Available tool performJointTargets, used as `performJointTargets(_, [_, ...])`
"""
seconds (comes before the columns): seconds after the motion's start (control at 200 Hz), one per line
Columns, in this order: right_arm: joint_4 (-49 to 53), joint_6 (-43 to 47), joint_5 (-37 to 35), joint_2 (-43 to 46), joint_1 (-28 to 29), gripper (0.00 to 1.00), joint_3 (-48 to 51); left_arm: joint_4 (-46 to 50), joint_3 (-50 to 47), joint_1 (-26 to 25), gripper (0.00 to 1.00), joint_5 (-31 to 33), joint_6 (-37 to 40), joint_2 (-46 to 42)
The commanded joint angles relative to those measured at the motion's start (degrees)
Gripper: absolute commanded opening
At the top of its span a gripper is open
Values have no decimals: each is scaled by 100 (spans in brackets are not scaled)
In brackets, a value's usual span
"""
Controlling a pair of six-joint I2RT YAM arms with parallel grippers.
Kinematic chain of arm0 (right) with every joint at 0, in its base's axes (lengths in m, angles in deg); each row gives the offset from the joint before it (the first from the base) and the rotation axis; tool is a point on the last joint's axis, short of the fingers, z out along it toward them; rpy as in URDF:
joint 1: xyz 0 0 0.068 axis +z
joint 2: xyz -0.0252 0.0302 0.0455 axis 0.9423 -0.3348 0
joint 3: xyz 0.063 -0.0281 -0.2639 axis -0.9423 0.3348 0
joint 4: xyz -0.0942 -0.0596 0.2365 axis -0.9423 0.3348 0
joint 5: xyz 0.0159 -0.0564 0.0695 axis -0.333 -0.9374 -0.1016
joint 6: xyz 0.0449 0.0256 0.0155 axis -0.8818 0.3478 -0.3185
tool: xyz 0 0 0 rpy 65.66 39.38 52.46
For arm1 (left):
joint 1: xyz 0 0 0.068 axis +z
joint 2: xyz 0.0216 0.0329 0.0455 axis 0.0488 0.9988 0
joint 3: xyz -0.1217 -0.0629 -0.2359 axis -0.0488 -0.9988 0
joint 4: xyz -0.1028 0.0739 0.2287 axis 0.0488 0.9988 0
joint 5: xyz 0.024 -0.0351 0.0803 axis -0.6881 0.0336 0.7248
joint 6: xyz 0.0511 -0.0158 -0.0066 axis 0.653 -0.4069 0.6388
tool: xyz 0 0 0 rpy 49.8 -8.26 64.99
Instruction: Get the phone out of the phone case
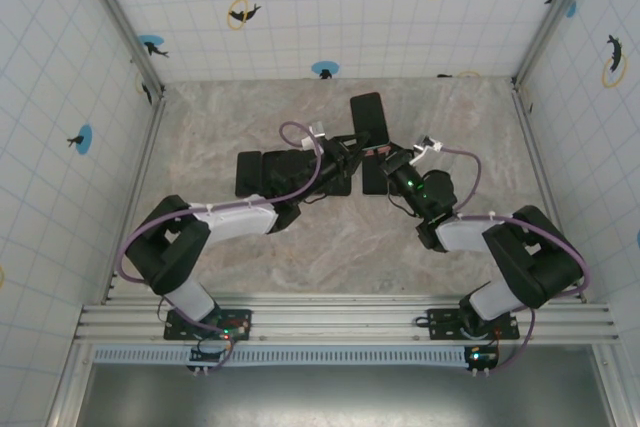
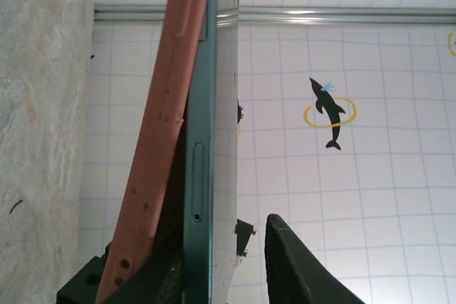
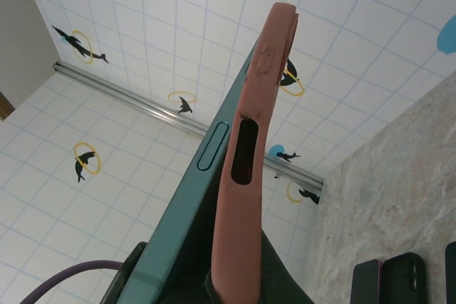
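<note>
Right claw (image 1: pixel 383 155): clenched on the near end of the phone case (image 3: pixel 246 176). Left claw (image 1: pixel 345 152): released, its fingers (image 2: pixel 299 268) straddle the phone (image 2: pixel 199 176), one clear of the glass. Phone and case are held above mid-surface (image 1: pixel 470 127), at 12 o'clock from both claws, with the case partly parted from the phone.

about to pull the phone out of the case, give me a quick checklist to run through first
1. right gripper shut on the near end of the phone case: ok.
2. phone case peeled away from the phone at the far end: not ok, the gap shows at the near end.
3. left gripper clamped on the phone: not ok, one finger stands clear of the screen.
4. phone case loose at the end inside the right gripper: ok, a gap shows there.
5. phone held up off the table: ok.
</note>
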Motion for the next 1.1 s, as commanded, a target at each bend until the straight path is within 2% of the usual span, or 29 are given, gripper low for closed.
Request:
performJointTargets(0.0, [-671, 127, -64, 64, 132, 0, 67, -279, 218, 44, 23, 66, 10, 58])
performJointTargets(0.205, [-533, 232, -176, 76, 159, 0, 68, -322, 211, 44, 8, 24, 27, -10])
performJointTargets(0.345, [-50, 577, -402, 149, 168, 0, 43, -345, 249, 37, 0, -50, 36, -81])
performJointTargets(0.551, [282, 1030, -743, 54, 166, 0, -29, -383, 302, -26, 0, -73, 27, -162])
performJointTargets(0.911, [-755, 1482, -1110, -681, 379, 0, -157, -830, 691, -167, 0, -276, -285, 176])
performJointTargets(1.096, [-578, 1602, -1194, -860, 396, 0, -206, -786, 941, -167, 0, -332, -253, 199])
